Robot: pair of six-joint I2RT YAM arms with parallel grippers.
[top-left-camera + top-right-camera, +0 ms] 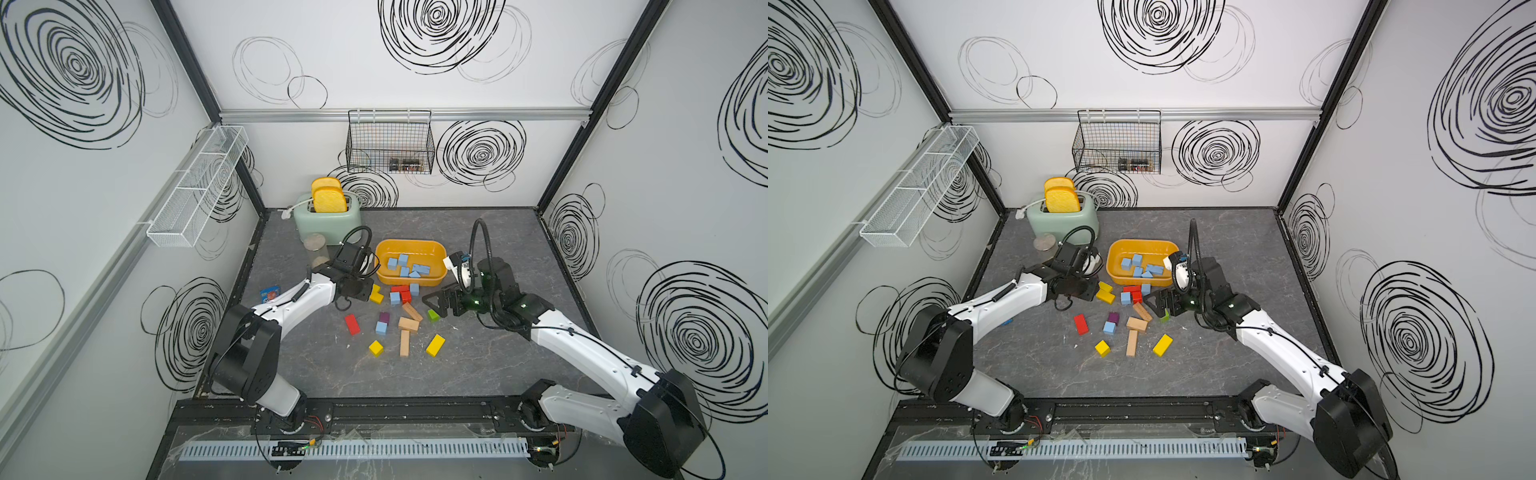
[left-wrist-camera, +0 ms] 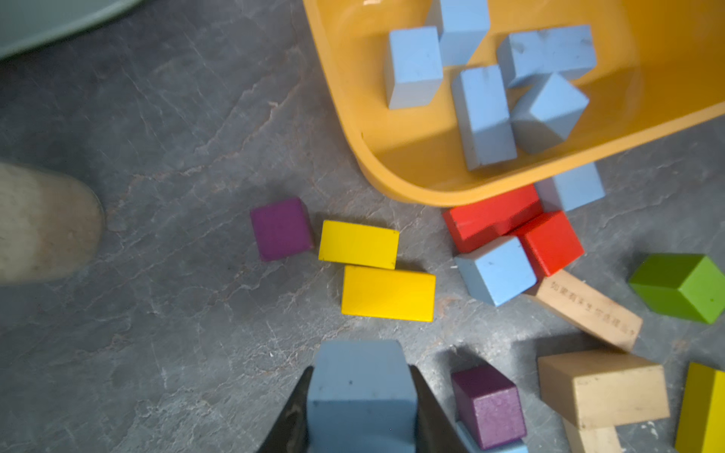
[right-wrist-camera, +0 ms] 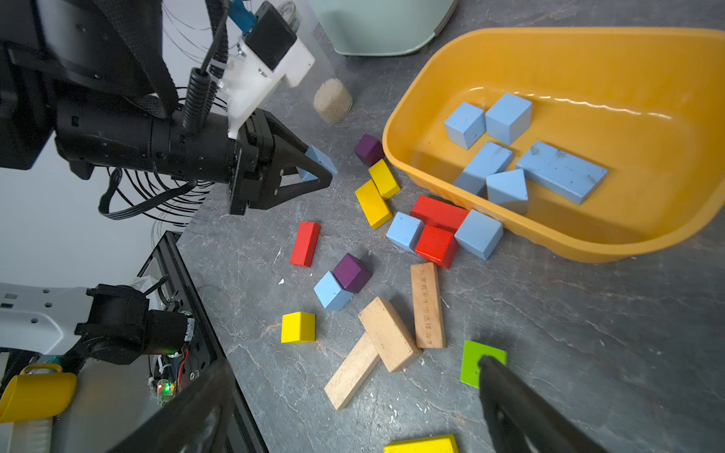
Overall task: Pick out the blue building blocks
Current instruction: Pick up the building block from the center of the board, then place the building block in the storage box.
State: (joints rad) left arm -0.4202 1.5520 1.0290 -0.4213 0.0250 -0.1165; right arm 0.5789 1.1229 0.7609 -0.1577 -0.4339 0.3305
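Several pale blue building blocks (image 1: 407,266) lie in the yellow tub (image 1: 411,242). In both top views, three more sit loose on the table: two (image 1: 414,289) (image 1: 395,298) by the red blocks in front of the tub, and one (image 1: 381,327) beside a purple cube. My left gripper (image 2: 361,370) is shut on another blue block (image 2: 361,392), held above the table to the left of the tub (image 2: 392,164); the right wrist view shows it in the fingers (image 3: 319,159). My right gripper (image 3: 351,366) stands open over the wooden bricks, one finger above a green cube (image 3: 476,353).
Red, yellow, purple and plain wooden blocks (image 1: 409,324) are scattered in front of the tub. A mint toaster (image 1: 328,220) and a clear jar (image 1: 318,249) stand at the back left. A blue candy packet (image 1: 269,294) lies by the left wall.
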